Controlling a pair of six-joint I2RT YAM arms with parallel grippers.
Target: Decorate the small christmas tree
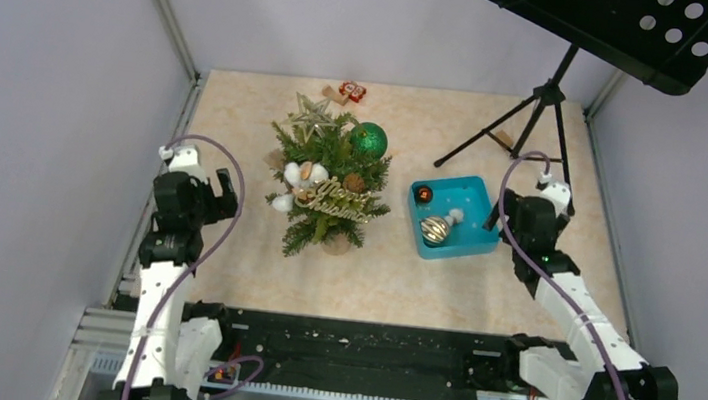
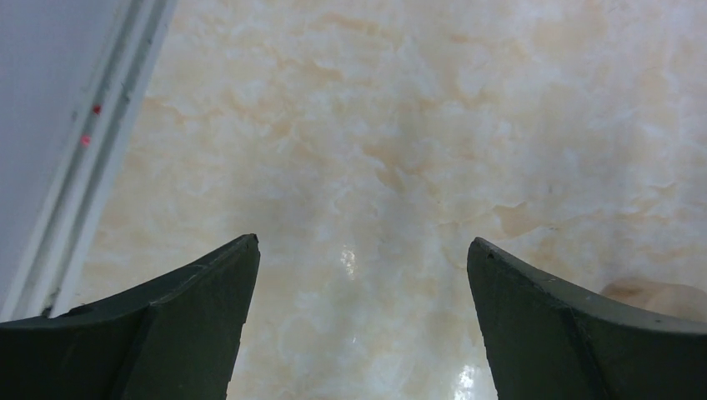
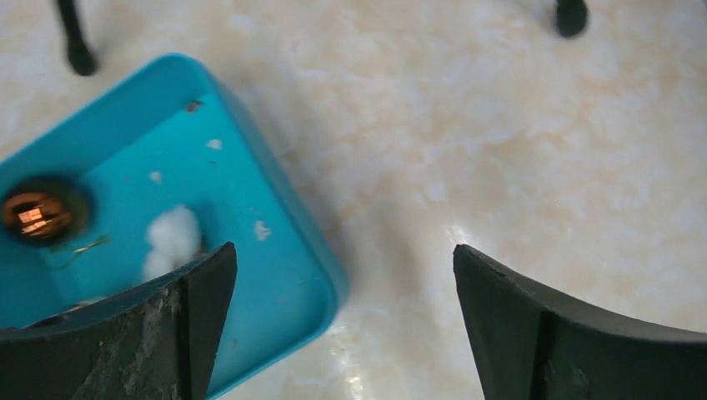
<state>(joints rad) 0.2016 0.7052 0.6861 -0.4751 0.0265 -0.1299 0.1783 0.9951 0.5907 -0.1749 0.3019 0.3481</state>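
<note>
Dark fingertips fill the bottom of both wrist views. The left gripper (image 2: 363,242) has its jaws spread wide over bare table (image 2: 400,125). The right gripper (image 3: 343,247) is spread just as wide, with nothing between its fingers either.

The small christmas tree (image 1: 330,182) stands upright on the middle of the table, between the two arms and closer to the left one. It is already well dressed. A gold star (image 1: 311,115) sits at its top and a green ball (image 1: 368,139) hangs high on its right side. White cotton puffs (image 1: 293,171), a pinecone (image 1: 355,181) and a gold "Merry Christmas" sign (image 1: 342,201) sit across its lower branches. I judge the decorating to be well past halfway.

Just right of the tree lies the teal tray (image 1: 475,236), with the right gripper hovering over its right edge. Three pieces are left in it: a dark coppery ball (image 1: 422,194), a striped silver-gold ball (image 1: 436,230) and one more white puff (image 1: 455,215). Those look like the remaining work, though whether all three are meant for the tree is a guess. The right arm is better placed to pick them up.

Beyond the tree, near the back wall, lie a small red gift ornament (image 1: 351,90) and a wooden piece (image 1: 331,95) beside it. The black music stand (image 1: 542,101) stands in the far right corner.
</note>
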